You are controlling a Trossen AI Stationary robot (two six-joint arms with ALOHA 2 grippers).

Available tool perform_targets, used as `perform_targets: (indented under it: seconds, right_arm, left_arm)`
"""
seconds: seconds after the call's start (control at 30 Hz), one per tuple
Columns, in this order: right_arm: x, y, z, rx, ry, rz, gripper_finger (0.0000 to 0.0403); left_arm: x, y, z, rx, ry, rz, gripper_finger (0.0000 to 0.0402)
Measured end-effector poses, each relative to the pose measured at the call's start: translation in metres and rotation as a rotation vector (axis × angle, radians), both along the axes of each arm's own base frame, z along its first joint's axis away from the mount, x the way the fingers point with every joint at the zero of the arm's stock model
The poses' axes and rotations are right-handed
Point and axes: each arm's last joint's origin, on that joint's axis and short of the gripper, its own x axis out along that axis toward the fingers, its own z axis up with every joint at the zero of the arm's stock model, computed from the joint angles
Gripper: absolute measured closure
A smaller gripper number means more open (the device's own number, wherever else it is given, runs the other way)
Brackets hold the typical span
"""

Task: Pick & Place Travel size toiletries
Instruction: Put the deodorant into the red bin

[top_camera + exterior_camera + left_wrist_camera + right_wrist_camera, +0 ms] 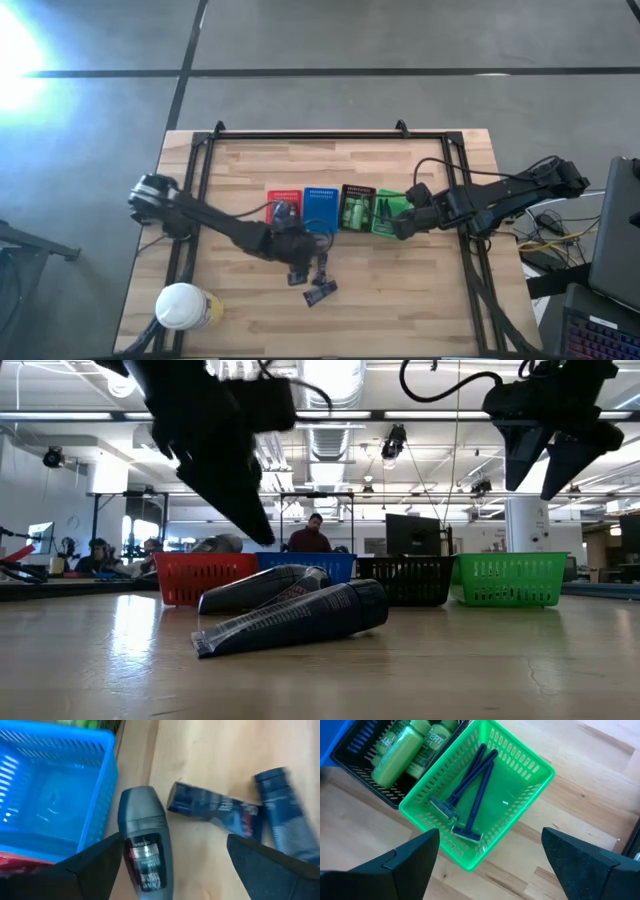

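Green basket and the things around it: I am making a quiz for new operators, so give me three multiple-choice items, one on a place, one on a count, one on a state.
1. Where does the grey roll-on bottle lie?
A. inside the blue basket
B. on the table beside the blue basket
C. in the green basket

2. How many razors lie in the green basket?
A. one
B. three
C. four

3. How does the right end effector stand?
A. open and empty above the green basket
B. shut on a razor
C. shut on a green bottle

Key: 1 B, the left wrist view shows it on the wood, outside the wall of the blue basket, between the fingers of the left end effector. 2 B, the right wrist view shows three handles. 3 A, its fingers are spread with nothing between them.
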Motion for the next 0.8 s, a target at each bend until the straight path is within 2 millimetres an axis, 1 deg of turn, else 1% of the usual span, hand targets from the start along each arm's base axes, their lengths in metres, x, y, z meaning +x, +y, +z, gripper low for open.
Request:
perform_targets:
  seconds: [0.17,0.3,0.43,0.67,0.8]
  right_arm:
    - [0.0,0.0,0.0,0.011,0.003,0.003,0.0056]
    - [0.0,0.0,0.0,0.011,0.004,0.006,0.0067]
    - [0.0,0.0,0.0,0.011,0.005,0.006,0.0077]
    - [0.0,0.0,-0.001,0.008,0.01,0.012,0.0085]
    - [-0.001,0.0,-0.001,0.007,0.011,0.013,0.0076]
  left_arm:
    - [0.021,0.002,-0.015,0.011,0.043,0.026,0.0057]
    - [0.03,0.005,-0.025,0.027,0.105,0.041,0.0062]
    - [0.032,0.007,-0.031,0.037,0.148,0.046,0.0063]
    - [0.026,0.009,-0.041,0.0,0.188,0.051,0.0064]
    - [0.028,0.008,-0.041,-0.02,0.162,0.057,0.0084]
